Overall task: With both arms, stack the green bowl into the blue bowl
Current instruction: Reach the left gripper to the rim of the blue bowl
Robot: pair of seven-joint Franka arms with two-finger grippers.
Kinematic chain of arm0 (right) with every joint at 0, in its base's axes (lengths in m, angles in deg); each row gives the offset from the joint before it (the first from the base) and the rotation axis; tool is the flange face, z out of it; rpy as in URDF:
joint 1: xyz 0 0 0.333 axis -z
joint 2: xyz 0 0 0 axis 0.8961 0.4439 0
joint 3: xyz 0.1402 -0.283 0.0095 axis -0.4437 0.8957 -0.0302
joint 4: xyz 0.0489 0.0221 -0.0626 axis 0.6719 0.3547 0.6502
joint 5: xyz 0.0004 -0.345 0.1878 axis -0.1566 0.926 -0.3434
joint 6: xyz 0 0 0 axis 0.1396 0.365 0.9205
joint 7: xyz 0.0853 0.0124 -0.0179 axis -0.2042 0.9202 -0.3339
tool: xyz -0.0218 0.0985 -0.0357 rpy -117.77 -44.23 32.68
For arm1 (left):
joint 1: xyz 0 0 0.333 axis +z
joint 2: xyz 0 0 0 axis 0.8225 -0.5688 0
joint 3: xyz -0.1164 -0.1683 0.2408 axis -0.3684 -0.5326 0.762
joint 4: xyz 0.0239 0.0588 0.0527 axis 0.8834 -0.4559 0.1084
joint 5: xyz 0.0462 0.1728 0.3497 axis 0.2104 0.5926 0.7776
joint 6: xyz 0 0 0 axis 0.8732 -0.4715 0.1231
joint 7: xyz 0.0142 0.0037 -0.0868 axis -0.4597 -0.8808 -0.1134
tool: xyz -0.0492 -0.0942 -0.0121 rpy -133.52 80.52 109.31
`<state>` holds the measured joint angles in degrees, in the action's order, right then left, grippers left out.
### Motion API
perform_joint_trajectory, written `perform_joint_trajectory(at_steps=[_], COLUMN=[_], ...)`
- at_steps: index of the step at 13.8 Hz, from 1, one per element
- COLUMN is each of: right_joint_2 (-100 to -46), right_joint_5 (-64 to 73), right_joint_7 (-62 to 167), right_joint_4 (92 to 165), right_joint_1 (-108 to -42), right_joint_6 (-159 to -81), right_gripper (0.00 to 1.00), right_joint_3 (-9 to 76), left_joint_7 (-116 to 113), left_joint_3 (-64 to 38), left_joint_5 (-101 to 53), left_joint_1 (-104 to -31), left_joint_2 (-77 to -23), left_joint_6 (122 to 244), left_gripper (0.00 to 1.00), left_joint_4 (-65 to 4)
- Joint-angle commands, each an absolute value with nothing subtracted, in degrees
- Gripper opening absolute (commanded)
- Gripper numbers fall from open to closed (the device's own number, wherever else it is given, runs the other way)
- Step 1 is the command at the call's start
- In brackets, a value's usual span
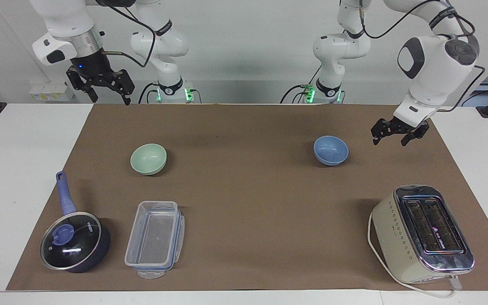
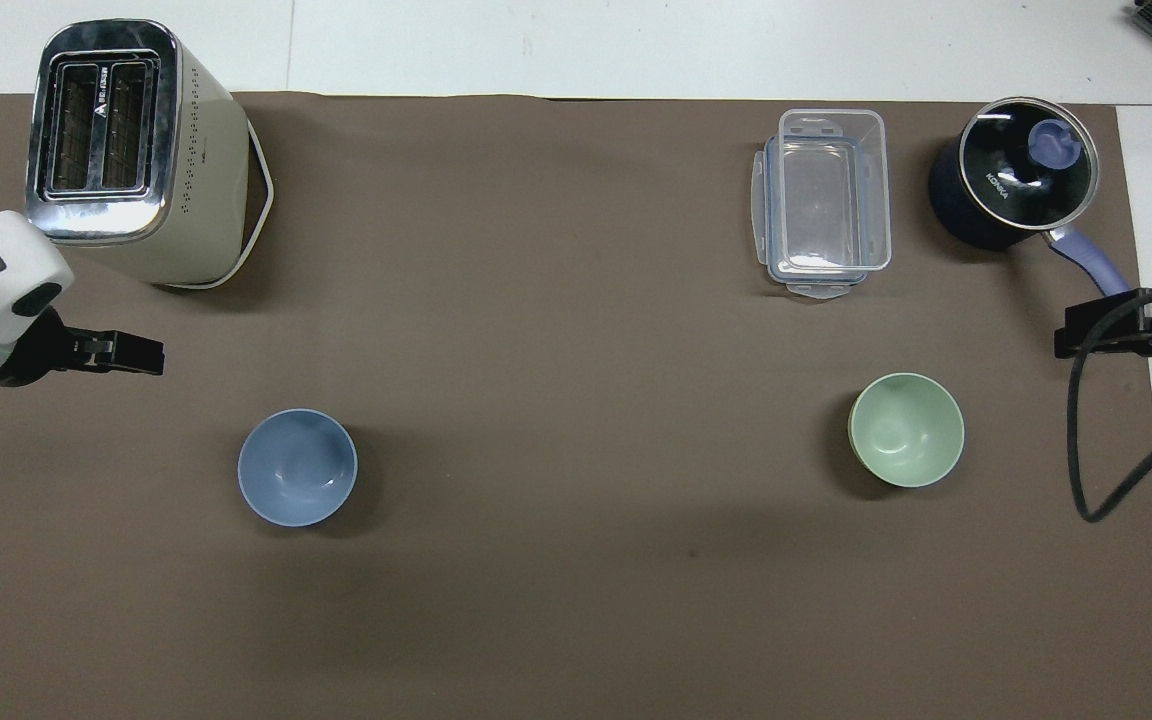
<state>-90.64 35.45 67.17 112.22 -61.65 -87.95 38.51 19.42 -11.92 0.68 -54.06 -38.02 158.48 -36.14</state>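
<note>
Bowls sit apart and untouched on the brown mat [image 1: 244, 199] covering the worktop [image 1: 23, 169]: the green bowl [image 1: 148, 158] toward the right arm's end, the blue bowl [image 1: 331, 150] toward the left arm's end, both upright and empty, well apart from each other. Nothing is stacked yet, so the task looks to be at its opening step, the approach. The left claw [image 1: 389, 135] hangs released in the air over the mat beside the blue bowl, holding nothing; the right claw [image 1: 107, 90] waits, also released and empty, up over the right arm's end of the mat. A sensible next move would bring one claw down over a bowl's rim, with one finger inside and one outside, since the smooth curved wall gives little else to pinch. The saucepan [image 2: 1014, 185] has a glass lid printed "KONKA". The toaster [image 2: 141, 150] carries a triangle logo and small lettering on top that I cannot read. The clear plastic container [image 2: 824, 203] shows no label.
</note>
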Motion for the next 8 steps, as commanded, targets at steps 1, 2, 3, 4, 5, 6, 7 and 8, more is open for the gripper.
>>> perform_joint_trajectory(at_steps=[1,2,3,4,5,6,7,8], right_joint_2=[-91.08,-91.08,-91.08,-91.08,-91.08,-91.08,-91.08,-91.08], right_joint_5=[35.18,35.18,35.18,35.18,35.18,35.18,35.18,35.18], right_joint_7=[65.97,65.97,65.97,65.97,65.97,65.97,65.97,65.97], right_joint_4=[112.4,112.48,112.4,112.4,112.4,112.4,112.4,112.4], right_joint_1=[-61.19,-61.19,-61.19,-61.19,-61.19,-61.19,-61.19,-61.19], right_joint_6=[-87.35,-87.35,-87.35,-87.35,-87.35,-87.35,-87.35,-87.35], right_gripper=[1.0,1.0,1.0,1.0,1.0,1.0,1.0,1.0], right_joint_3=[38.38,38.38,38.38,38.38,38.38,38.38,38.38,38.38], left_joint_7=[20.09,20.17,20.0,20.0,20.0,20.0,20.0,20.0], left_joint_3=[-12.54,-12.54,-12.54,-12.54,-12.62,-12.63,-12.63,-12.54], left_joint_5=[1.27,1.27,1.01,0.05,-1.0,-2.32,-3.46,-4.08], left_joint_1=[-53.57,-53.84,-54.1,-54.28,-55.06,-55.85,-56.82,-58.04], left_joint_2=[-36.49,-36.75,-36.93,-37.28,-37.02,-36.67,-37.02,-37.37], left_joint_6=[165.77,167.26,170.41,173.83,176.74,178.94,180.79,182.47], left_gripper=[1.0,1.0,1.0,1.0,1.0,1.0,1.0,1.0], left_joint_4=[-43.57,-44.97,-47.25,-49.88,-52.69,-54.72,-55.96,-56.76])
